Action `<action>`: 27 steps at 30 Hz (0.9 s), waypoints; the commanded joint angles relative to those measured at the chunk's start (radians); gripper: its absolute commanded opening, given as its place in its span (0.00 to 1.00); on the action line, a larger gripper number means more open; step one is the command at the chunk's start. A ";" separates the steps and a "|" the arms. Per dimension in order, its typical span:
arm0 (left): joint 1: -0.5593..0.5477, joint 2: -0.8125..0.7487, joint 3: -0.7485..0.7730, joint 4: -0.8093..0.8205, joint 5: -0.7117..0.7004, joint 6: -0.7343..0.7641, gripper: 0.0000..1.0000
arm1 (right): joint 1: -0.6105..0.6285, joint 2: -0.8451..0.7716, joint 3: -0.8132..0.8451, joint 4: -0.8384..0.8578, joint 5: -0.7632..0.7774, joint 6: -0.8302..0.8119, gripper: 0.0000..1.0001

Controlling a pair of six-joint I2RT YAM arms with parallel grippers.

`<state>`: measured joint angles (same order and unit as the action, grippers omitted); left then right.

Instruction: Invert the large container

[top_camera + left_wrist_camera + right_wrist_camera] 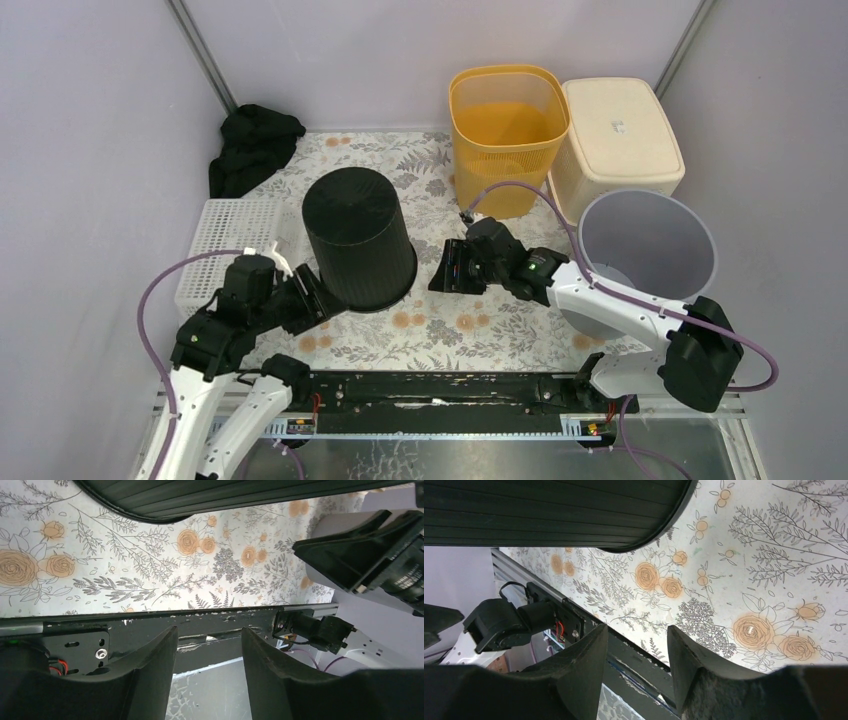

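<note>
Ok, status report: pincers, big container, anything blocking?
Left pincer open, empty, by the rim. Right pincer open, empty, just clear. Black container stands bottom up. Nothing in the way seen.

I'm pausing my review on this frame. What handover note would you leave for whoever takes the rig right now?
Left gripper: open, empty, close to the black bin's lower left rim; contact unclear.
Right gripper: open, empty, to the right of the bin, apart from it.
Bin: on the table, base up, rim down.
Done: the bin looks turned upside down.
Left: probably only to draw both arms clear.
</note>
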<state>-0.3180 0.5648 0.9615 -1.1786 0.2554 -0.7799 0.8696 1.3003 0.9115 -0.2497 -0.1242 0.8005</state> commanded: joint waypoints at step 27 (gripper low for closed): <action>-0.145 0.344 -0.340 0.828 -0.328 -0.305 0.91 | -0.017 -0.139 0.255 -0.317 0.157 -0.136 0.57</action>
<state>-0.4595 0.8448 0.5758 -0.5007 0.0650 -1.0710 0.8600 1.2186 1.0950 -0.4751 -0.0299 0.7151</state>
